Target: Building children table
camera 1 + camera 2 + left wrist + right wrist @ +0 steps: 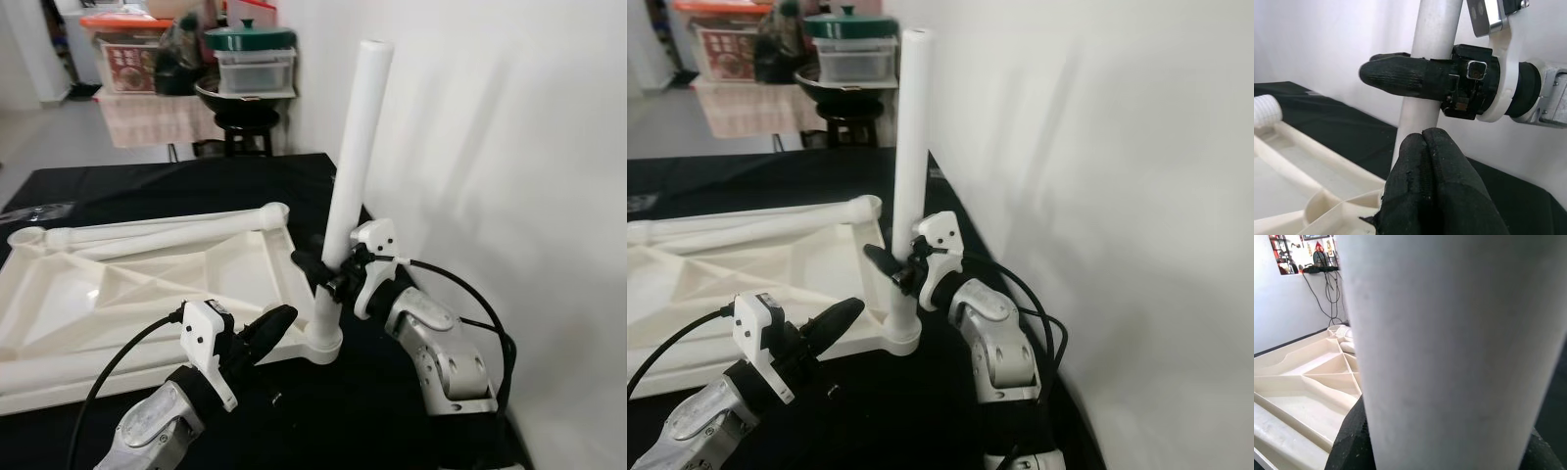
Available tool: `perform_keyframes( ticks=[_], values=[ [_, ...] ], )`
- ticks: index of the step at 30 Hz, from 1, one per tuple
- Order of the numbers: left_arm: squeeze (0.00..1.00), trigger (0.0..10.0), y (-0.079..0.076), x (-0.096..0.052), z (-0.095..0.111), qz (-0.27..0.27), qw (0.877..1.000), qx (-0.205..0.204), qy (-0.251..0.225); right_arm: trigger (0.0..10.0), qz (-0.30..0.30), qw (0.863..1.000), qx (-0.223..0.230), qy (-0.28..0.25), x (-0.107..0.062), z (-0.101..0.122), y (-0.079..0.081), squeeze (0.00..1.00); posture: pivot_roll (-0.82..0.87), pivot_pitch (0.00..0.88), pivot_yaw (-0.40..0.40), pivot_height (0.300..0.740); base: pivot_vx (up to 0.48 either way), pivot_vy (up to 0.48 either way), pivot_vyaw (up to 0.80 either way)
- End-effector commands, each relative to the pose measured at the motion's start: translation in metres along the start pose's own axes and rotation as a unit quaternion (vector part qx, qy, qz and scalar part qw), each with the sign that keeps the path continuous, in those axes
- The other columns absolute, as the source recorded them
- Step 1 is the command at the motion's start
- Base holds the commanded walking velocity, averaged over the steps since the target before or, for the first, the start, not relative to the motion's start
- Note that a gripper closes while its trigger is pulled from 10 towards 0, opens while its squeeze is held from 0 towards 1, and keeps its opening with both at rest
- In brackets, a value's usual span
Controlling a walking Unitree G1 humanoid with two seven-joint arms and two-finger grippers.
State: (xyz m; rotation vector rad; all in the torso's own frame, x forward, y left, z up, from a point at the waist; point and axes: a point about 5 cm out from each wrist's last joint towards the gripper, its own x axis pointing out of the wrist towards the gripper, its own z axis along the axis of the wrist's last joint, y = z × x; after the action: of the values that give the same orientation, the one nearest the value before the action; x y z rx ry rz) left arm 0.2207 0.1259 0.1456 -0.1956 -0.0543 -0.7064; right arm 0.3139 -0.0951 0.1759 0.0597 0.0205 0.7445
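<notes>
The table top [147, 284] lies upside down on the black cloth [147, 186], ribs facing up, and in my left eye view one white leg [348, 186] stands in its near right corner socket, leaning a little toward the wall [509, 147]. My right gripper [328, 269] pinches that leg low down, just above the socket. My left gripper [277, 323] has its fingers pressed together and hovers above the table top's near edge, just beside the socket. A second leg [157, 227] lies loose across the far side of the top.

My right eye view shows the same: the leg [909, 147] is tilted, not plumb.

In my left wrist view my own two fingers [1435, 191] are shut with nothing between them, right before the leg [1427, 83], while the other gripper [1420, 78] wraps around it.

My right wrist view looks along the leg [1449, 342], with the ribbed underside [1312, 377] beyond.

My worry is that the leg is not fully seated. If I let go or twist while it leans, it may bind crooked, topple against the wall, or lever the top along the cloth, since my left gripper only hovers there and does not pin the top down.
</notes>
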Motion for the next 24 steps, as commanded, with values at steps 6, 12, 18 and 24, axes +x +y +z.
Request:
perform_keyframes(
  ticks=[6, 12, 18, 24],
  values=[
    [0.0, 10.0, 0.003, 0.002, -0.002, -0.004, 1.0, 0.001, 0.013, 10.0, 0.067, 0.996, 0.021, 0.048, 0.004, -0.014, -0.004, 0.0, -0.08, 0.0, -0.039, 0.74, 0.0, 0.0, 0.0],
    [0.0, 10.0, 0.002, 0.003, -0.004, -0.001, 1.0, 0.0, 0.012, 10.0, 0.257, 0.966, -0.026, 0.021, 0.012, 0.022, -0.013, 1.0, -0.07, 0.0, -0.049, 0.74, 0.0, 0.0, 0.0],
    [0.0, 10.0, -0.001, 0.004, -0.006, -0.003, 1.0, -0.002, 0.014, 10.0, 0.375, 0.924, -0.02, 0.075, 0.011, 0.01, -0.009, 0.84, -0.05, 0.0, -0.061, 0.74, 0.0, 0.0, 0.0],
    [0.0, 10.0, -0.004, 0.003, -0.007, -0.002, 1.0, -0.002, 0.015, 10.0, 0.426, 0.894, -0.021, 0.137, 0.018, 0.002, -0.019, 0.0, -0.03, 0.0, -0.072, 0.74, 0.0, 0.0, 0.0]
  ],
)
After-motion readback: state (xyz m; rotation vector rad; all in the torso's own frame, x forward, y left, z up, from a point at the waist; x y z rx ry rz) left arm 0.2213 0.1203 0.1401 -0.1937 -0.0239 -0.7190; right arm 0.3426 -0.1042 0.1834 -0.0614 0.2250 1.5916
